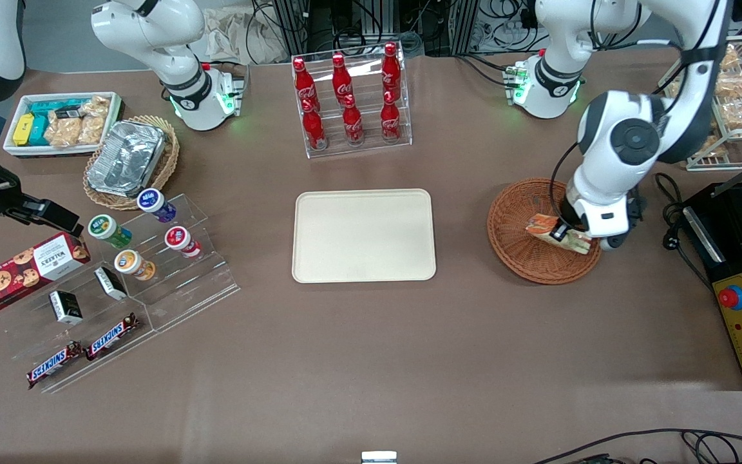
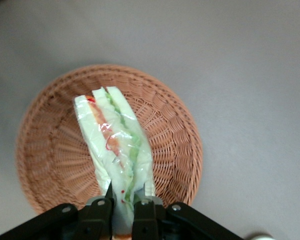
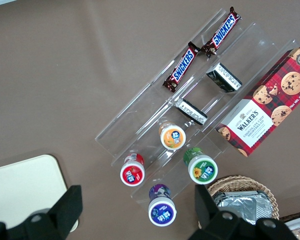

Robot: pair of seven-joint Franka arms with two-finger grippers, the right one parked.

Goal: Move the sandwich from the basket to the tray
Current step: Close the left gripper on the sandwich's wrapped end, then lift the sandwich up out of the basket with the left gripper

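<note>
The wrapped wedge sandwich (image 1: 550,231) of white bread with orange-red and green filling is over the round reddish-brown wicker basket (image 1: 518,216). My left gripper (image 1: 567,235) is shut around its middle. In the left wrist view the black fingers (image 2: 101,210) pinch the sandwich (image 2: 117,147) from both sides at the gripper (image 2: 124,201), with the basket (image 2: 52,150) underneath. I cannot tell whether the sandwich still touches the weave. The cream rectangular tray (image 1: 363,235) lies bare at mid-table, beside the basket toward the parked arm's end.
A clear rack of red bottles (image 1: 350,100) stands farther from the front camera than the tray. A clear stepped stand (image 1: 152,258) with cups and bars, a cookie box (image 1: 26,270) and a foil container (image 1: 127,158) lie toward the parked arm's end. A black control box (image 1: 741,303) is beside the basket.
</note>
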